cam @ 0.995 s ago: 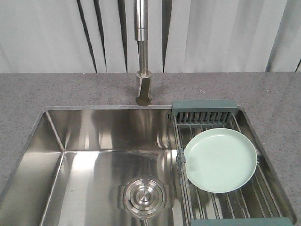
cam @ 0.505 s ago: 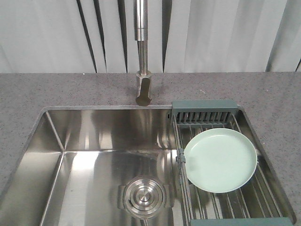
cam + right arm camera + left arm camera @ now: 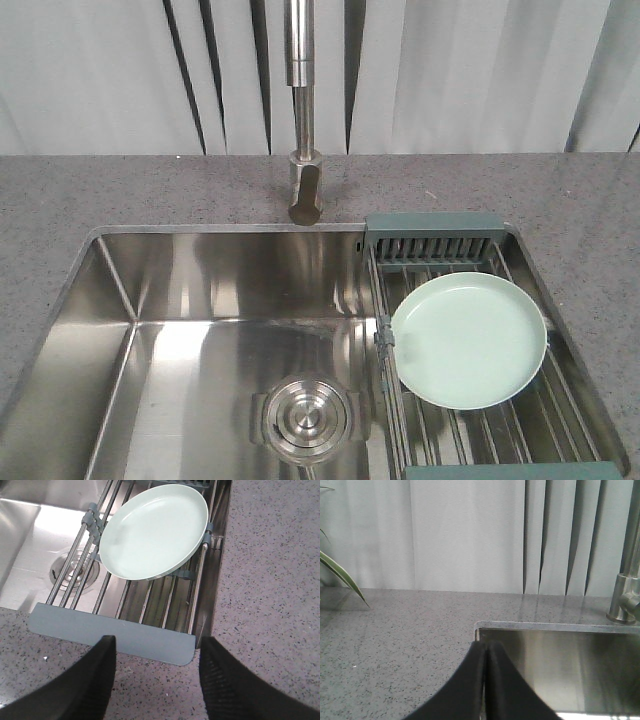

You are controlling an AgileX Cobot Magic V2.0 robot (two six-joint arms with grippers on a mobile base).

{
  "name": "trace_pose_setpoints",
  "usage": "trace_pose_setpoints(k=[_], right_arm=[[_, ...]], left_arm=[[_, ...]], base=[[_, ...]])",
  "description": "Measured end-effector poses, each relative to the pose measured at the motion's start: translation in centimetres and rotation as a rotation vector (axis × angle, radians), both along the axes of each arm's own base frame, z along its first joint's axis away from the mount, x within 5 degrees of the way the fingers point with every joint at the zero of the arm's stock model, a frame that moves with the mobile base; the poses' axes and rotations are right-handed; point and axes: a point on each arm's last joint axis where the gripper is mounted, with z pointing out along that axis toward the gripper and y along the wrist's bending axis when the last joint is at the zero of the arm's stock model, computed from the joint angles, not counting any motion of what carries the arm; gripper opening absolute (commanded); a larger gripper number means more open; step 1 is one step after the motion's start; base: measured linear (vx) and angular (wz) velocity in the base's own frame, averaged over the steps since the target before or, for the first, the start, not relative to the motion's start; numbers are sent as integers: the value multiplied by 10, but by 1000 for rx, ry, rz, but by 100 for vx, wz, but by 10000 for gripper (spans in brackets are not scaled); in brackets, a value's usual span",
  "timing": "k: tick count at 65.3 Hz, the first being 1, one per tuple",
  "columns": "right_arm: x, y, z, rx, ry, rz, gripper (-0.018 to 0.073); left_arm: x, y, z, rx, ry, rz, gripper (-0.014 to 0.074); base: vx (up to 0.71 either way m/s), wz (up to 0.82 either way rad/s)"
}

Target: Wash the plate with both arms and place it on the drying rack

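Note:
The pale mint-green plate lies face up on the drying rack, which spans the right end of the sink. In the right wrist view the plate rests on the steel rods, beyond the rack's near end bar. My right gripper is open and empty, above the counter just short of that end bar. My left gripper is shut and empty, held level and pointing toward the sink's far left corner. Neither arm shows in the front view.
The steel sink basin has a round drain in its floor. A steel faucet stands behind it on the speckled grey counter. A plant leaf enters the left wrist view at the left. Pale curtains hang behind.

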Motion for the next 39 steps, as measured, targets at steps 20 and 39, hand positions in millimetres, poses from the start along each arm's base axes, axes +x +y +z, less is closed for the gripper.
trace_pose_setpoints(k=[20, 39], right_arm=[[0, 0, 0, -1, 0, 0, 379], [1, -1, 11, 14, -178, -21, 364]], left_arm=[[0, 0, 0, 0, 0, 0, -6], [0, 0, 0, 0, -1, 0, -6]], base=[[0, 0], [0, 0]])
